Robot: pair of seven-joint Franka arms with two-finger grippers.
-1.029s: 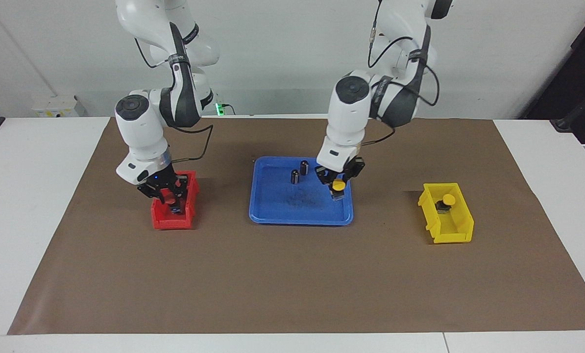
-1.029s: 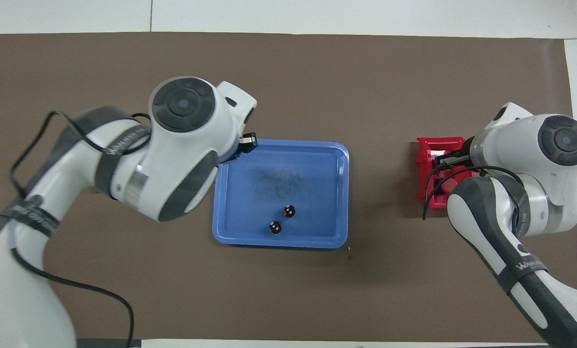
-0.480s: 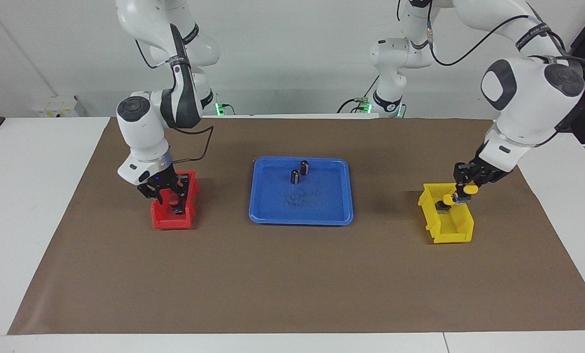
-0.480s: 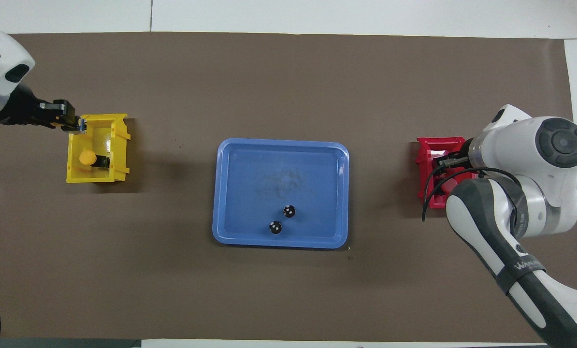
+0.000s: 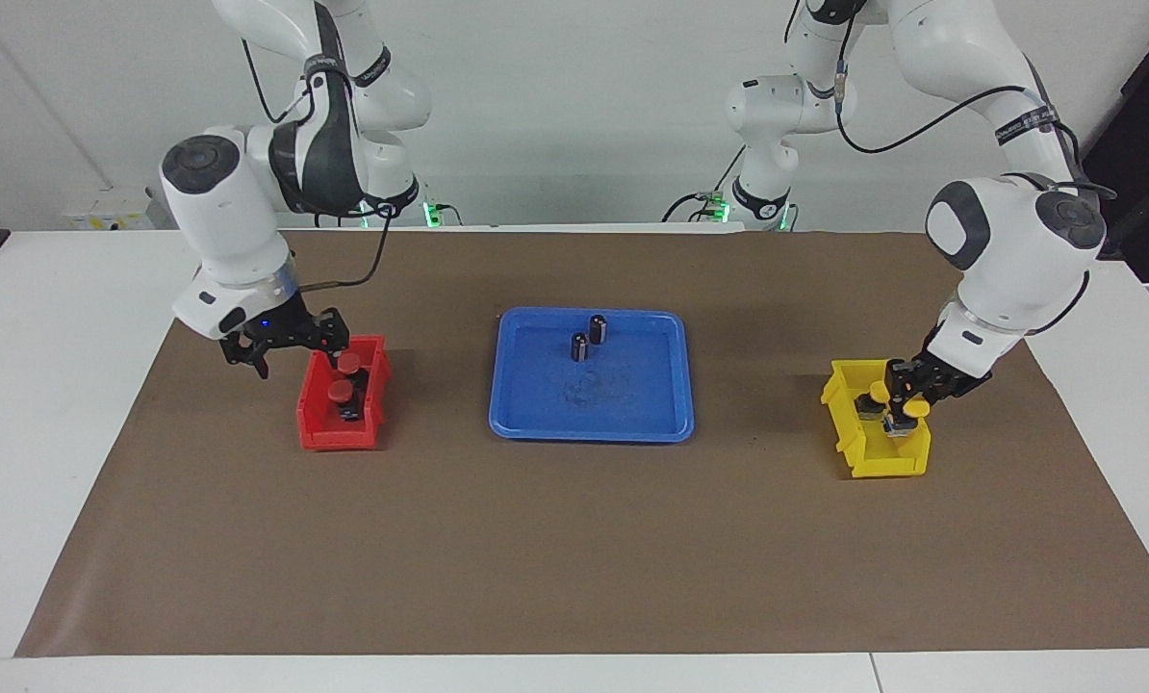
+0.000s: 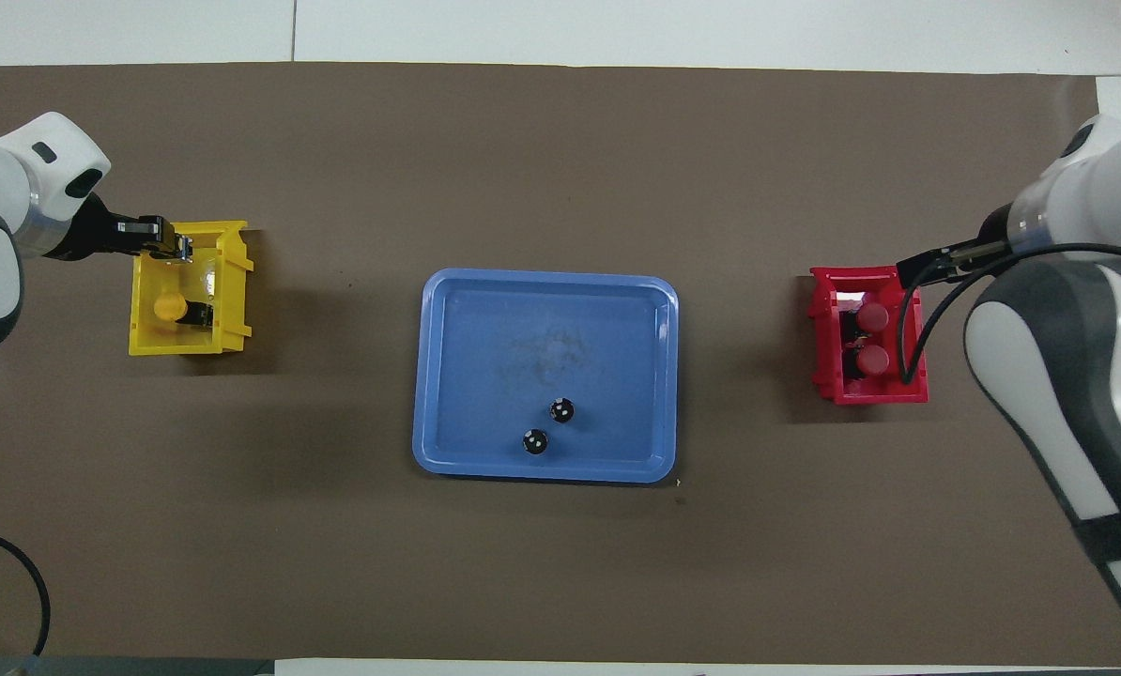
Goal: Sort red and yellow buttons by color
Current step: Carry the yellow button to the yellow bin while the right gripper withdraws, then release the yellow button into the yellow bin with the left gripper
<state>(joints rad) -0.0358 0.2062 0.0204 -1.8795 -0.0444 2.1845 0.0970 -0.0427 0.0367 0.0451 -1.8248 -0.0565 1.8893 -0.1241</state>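
Note:
Two red buttons (image 5: 347,363) (image 5: 342,390) stand in the red bin (image 5: 334,433); the overhead view shows them too (image 6: 872,317) (image 6: 870,359). My right gripper (image 5: 291,351) is open and empty, raised over that bin's edge toward the right arm's end of the table. My left gripper (image 5: 906,395) is down in the yellow bin (image 5: 882,462), shut on a yellow button (image 5: 914,409). A second yellow button (image 5: 878,392) lies in that bin, nearer to the robots. In the overhead view the left gripper (image 6: 177,249) hides the held button.
A blue tray (image 5: 632,414) sits mid-table between the bins, with two dark capless cylinders (image 5: 599,328) (image 5: 580,346) at its end nearer the robots. Brown paper covers the table.
My left gripper carried the yellow button from the tray to the yellow bin and lowered it in. My right gripper let go of a red button in the red bin and rose.

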